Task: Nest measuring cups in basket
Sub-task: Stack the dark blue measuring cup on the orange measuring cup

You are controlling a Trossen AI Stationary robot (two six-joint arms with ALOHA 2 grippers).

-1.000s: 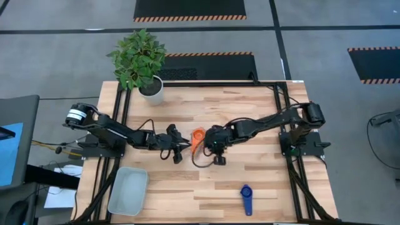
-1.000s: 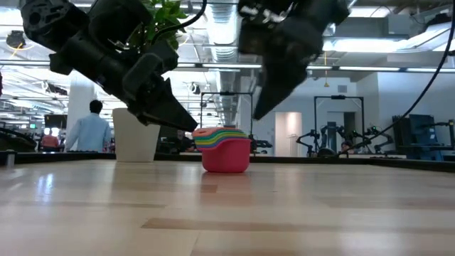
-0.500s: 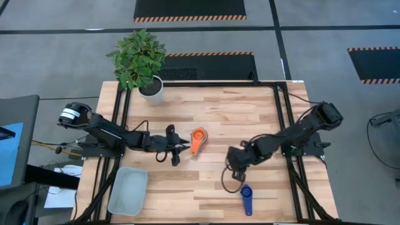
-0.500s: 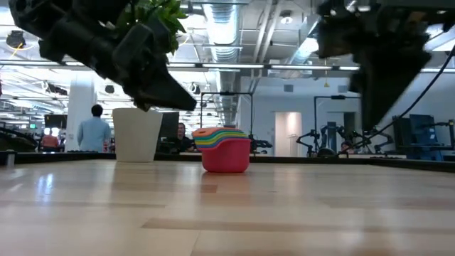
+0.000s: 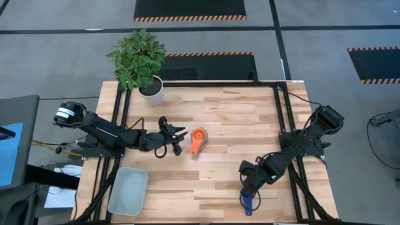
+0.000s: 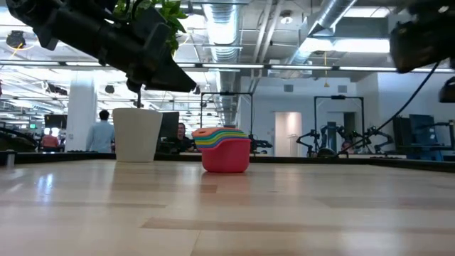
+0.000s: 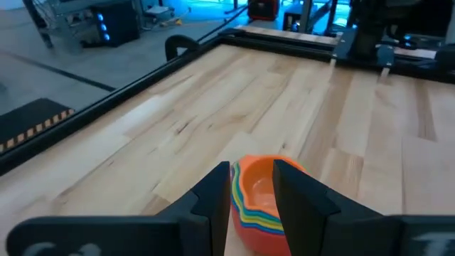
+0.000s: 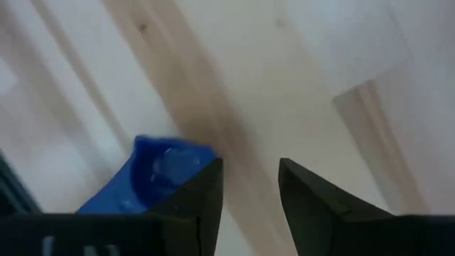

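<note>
A nested stack of measuring cups (image 5: 198,137) stands on its red bottom cup (image 6: 226,158) mid-table, with the orange one on top (image 7: 258,186). My left gripper (image 5: 177,140) hovers open just left of the stack, which shows beyond its fingertips (image 7: 252,190) in the left wrist view. A dark blue cup (image 5: 247,204) lies alone near the table's near edge. My right gripper (image 5: 249,191) hangs open above it and hides its bowl. In the right wrist view the blue cup (image 8: 162,176) sits beside one finger, with bare wood between the tips (image 8: 249,193). The pale basket (image 5: 128,190) rests at the near left corner.
A white plant pot (image 5: 152,91) with a leafy plant stands at the far left corner. Bare wood stretches between the stack and the basket and across the right half. Black frame rails (image 5: 286,112) run along the table's sides. People stand in the room beyond the table (image 6: 103,131).
My right gripper has swung away from the cup stack toward the table's near right and now hangs over the dark blue cup. My left gripper has risen and drifted slightly toward the far edge. The stack has stayed put.
</note>
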